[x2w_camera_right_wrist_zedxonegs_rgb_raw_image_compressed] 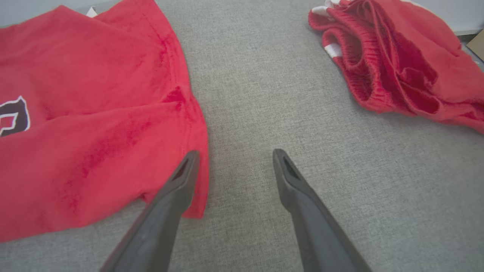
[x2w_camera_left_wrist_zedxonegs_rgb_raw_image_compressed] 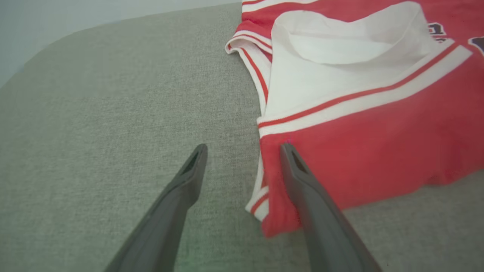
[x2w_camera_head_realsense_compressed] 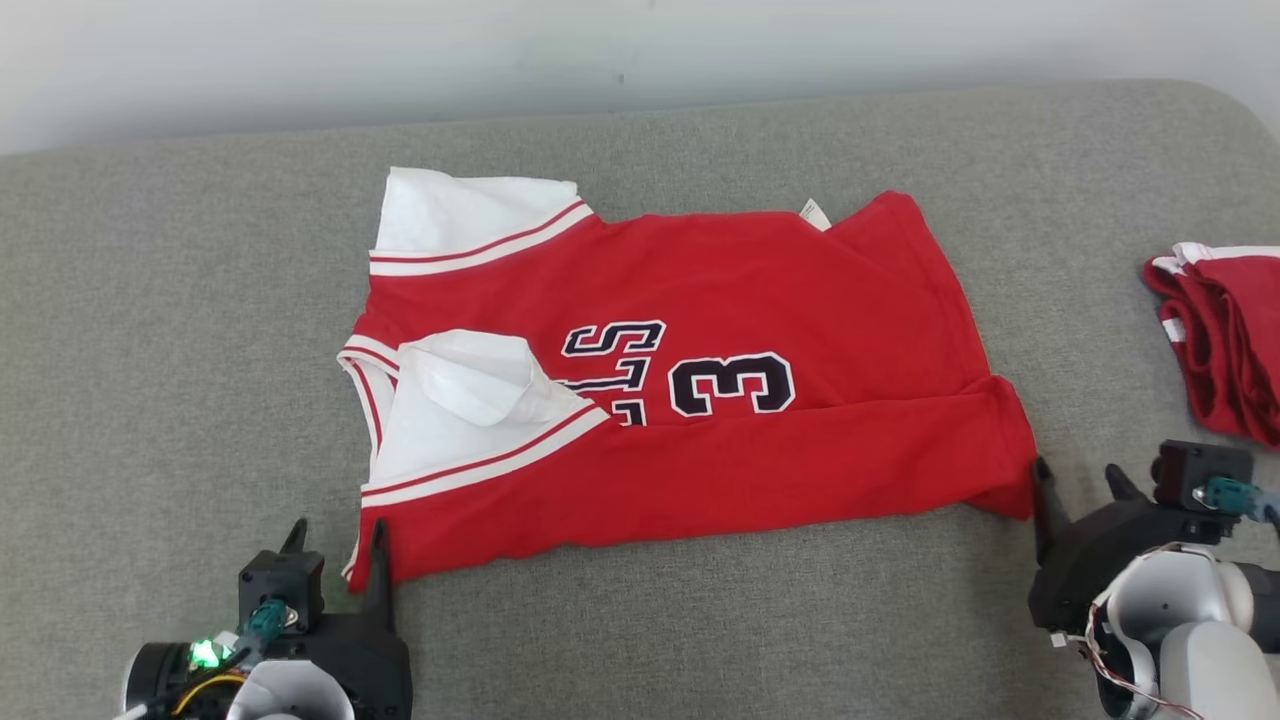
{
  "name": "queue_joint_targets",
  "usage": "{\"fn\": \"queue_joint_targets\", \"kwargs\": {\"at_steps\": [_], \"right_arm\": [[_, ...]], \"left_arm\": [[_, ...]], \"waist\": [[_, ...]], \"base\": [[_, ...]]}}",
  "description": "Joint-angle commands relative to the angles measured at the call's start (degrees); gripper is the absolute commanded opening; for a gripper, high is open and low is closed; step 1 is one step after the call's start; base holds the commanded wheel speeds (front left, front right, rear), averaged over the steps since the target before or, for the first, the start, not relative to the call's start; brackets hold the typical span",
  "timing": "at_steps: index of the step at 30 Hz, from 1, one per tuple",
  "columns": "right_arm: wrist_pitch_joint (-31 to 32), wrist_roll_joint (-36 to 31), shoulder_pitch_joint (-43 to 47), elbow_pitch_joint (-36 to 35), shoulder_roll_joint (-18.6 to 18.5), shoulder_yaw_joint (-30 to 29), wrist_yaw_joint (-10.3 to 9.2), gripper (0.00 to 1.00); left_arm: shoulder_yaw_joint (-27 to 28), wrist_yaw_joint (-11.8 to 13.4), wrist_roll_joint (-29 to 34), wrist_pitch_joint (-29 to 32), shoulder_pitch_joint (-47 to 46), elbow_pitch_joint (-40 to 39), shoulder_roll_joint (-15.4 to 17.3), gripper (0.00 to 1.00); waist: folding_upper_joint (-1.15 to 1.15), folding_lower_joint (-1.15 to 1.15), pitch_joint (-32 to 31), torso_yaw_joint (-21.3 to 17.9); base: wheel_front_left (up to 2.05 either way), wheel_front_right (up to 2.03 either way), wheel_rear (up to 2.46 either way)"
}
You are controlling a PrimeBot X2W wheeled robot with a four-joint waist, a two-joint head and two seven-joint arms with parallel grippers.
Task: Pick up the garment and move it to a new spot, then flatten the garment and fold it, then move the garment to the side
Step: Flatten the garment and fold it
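The garment (x2w_camera_head_realsense_compressed: 700, 400) is a red jersey with white sleeves and dark lettering, lying spread on the grey surface with its near edge folded over. My left gripper (x2w_camera_head_realsense_compressed: 337, 535) stands open at the jersey's near left corner, one finger over the red hem (x2w_camera_left_wrist_zedxonegs_rgb_raw_image_compressed: 280, 215) and the other over bare surface. My right gripper (x2w_camera_head_realsense_compressed: 1078, 477) is open at the jersey's near right corner (x2w_camera_right_wrist_zedxonegs_rgb_raw_image_compressed: 196, 181), its left finger at the cloth's edge. Nothing is held between either pair of fingers. The left wrist view shows the white sleeve (x2w_camera_left_wrist_zedxonegs_rgb_raw_image_compressed: 340, 64) folded onto the red body.
A second red and white garment (x2w_camera_head_realsense_compressed: 1225, 340) lies crumpled at the right edge, also seen in the right wrist view (x2w_camera_right_wrist_zedxonegs_rgb_raw_image_compressed: 397, 64). The grey padded surface (x2w_camera_head_realsense_compressed: 180, 330) has free room on the left and along the front. A pale wall runs behind it.
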Motion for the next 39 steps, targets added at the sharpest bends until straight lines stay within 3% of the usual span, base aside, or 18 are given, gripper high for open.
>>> {"fn": "queue_joint_targets", "kwargs": {"at_steps": [1,10,11,12,14,15,16,17,18,19,28,34,39], "right_arm": [[0.8,-0.1,-0.3,-0.1,0.4,0.7,-0.15,1.00],[7.1,1.9,-3.2,3.5,0.6,4.1,-0.15,1.00],[8.1,2.3,-3.4,4.1,0.6,4.6,-0.15,1.00],[9.1,2.7,-3.3,4.7,0.6,5.3,-0.15,1.00],[10.6,4.2,-3.2,5.5,0.8,6.4,-0.06,1.00],[11.3,4.5,-3.1,5.7,0.8,7.0,0.01,1.00],[11.9,5.0,-3.0,5.9,0.9,7.3,0.02,0.89],[12.7,5.4,-2.7,6.2,0.9,7.6,0.05,0.44],[13.6,5.3,-2.1,6.3,0.9,8.0,0.05,0.12],[14.1,5.6,-1.6,6.1,1.0,8.0,0.05,0.00],[14.3,7.2,4.3,-2.7,0.5,0.9,-0.16,0.00],[15.5,9.8,10.4,-7.5,0.4,-3.1,-0.16,0.00],[15.6,12.3,14.7,-6.3,0.4,-3.5,-0.16,0.00]], "left_arm": [[0.0,0.8,0.1,1.4,0.4,-0.1,-0.1,1.00],[-1.3,2.5,-0.8,9.4,0.4,0.2,-0.7,1.00],[-1.4,2.6,-1.1,10.5,0.6,0.5,-0.8,0.96],[-1.7,2.6,-1.4,11.6,0.8,0.8,-0.9,0.53],[-2.1,2.1,-2.0,13.1,1.2,1.0,-1.0,0.00],[-2.4,1.7,-2.4,13.9,1.4,1.2,-1.0,0.00],[-2.6,1.4,-2.8,14.6,1.7,1.2,-1.2,0.00],[-2.7,1.4,-2.9,15.1,2.1,1.3,-1.2,0.00],[-2.9,1.1,-3.0,15.9,2.5,1.4,-1.1,0.00],[-3.0,0.9,-3.6,16.5,3.1,1.4,-1.3,0.00],[-3.1,0.3,-7.0,22.0,10.4,-6.5,0.9,0.00],[-2.9,2.2,-6.2,24.5,14.9,-15.8,4.4,0.00],[-3.5,3.3,-7.2,26.3,18.5,-19.3,4.7,0.00]], "waist": [[0.00,0.01,0.5,0.0],[0.00,0.01,2.3,0.5],[0.00,0.01,2.4,0.7],[0.00,0.01,2.5,0.8],[0.00,0.01,2.6,1.0],[0.00,0.01,2.7,1.1],[0.00,0.01,2.6,1.2],[0.00,0.01,2.6,1.3],[0.00,0.01,2.3,1.3],[0.00,0.01,2.1,1.4],[0.00,0.01,-1.2,1.0],[0.00,0.01,-2.5,0.6],[0.00,0.01,-3.1,0.5]], "base": [[0.00,0.00,0.00],[0.00,0.00,0.00],[0.00,0.00,0.00],[0.00,0.00,0.00],[0.00,0.00,0.00],[0.00,0.00,0.00],[0.00,0.00,0.00],[0.00,0.00,0.00],[0.00,0.00,0.00],[0.00,0.00,0.00],[0.00,0.00,0.00],[0.00,0.00,0.00],[0.00,0.00,0.00]]}}
